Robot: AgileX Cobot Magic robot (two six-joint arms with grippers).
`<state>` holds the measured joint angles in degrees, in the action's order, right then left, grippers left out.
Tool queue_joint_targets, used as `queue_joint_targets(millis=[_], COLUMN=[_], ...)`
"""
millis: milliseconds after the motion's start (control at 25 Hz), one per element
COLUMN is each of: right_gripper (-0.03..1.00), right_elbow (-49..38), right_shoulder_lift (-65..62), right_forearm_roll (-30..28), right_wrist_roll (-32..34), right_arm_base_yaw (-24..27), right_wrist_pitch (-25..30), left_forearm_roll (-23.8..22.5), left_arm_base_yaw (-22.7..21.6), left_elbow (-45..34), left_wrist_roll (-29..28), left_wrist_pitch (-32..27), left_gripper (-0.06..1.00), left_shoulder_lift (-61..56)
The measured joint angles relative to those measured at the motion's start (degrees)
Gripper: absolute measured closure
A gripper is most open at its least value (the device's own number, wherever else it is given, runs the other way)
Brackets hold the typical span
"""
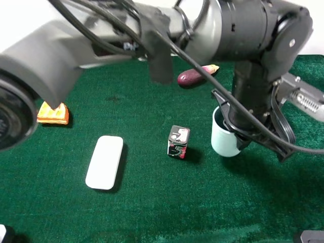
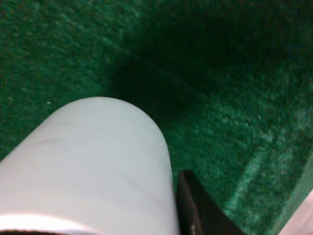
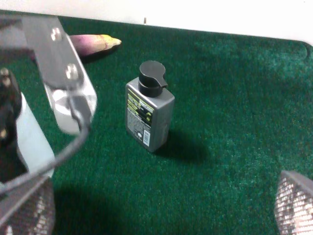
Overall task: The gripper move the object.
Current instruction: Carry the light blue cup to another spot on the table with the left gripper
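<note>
Nearest, the white case [image 1: 105,162] lies left of the black box [image 1: 178,142]. Just right of the box, there's the pale cup [image 1: 223,140], and the left gripper [image 1: 232,126] grips it, jaws pinching its wall at the rim! Farther right, the right gripper [image 3: 159,205] gapes wide. Beyond the box, a purple eggplant [image 1: 195,76].

Bright overhead light, blurry wrist views

Dark green felt-covered table [image 1: 152,202], white wall [image 1: 20,15] behind far edge, soft even light, faint shadows
</note>
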<state>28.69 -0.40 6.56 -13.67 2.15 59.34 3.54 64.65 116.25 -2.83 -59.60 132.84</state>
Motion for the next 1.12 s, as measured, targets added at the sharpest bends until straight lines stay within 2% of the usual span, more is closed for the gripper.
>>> queue_joint_targets(millis=[360, 840, 960, 1120], right_gripper=[0.29, 0.29, 0.29, 0.29], right_elbow=[0.0, 0.0, 0.0, 0.0], right_shoulder_lift=[0.0, 0.0, 0.0, 0.0], right_forearm_roll=[0.0, 0.0, 0.0, 0.0], right_wrist_roll=[0.0, 0.0, 0.0, 0.0], right_arm_base_yaw=[0.0, 0.0, 0.0, 0.0], right_wrist_pitch=[0.0, 0.0, 0.0, 0.0], left_forearm_roll=[0.0, -0.3, -0.4, -0.8], left_arm_base_yaw=[0.7, 0.7, 0.7, 0.7], left_elbow=[0.0, 0.0, 0.0, 0.0], left_wrist_roll=[0.0, 0.0, 0.0, 0.0], left_wrist_pitch=[-2.7, -2.6, -2.6, -2.5], left_gripper=[0.87, 0.86, 0.81, 0.64], left_shoulder_lift=[3.1, 5.6, 5.6, 5.6])
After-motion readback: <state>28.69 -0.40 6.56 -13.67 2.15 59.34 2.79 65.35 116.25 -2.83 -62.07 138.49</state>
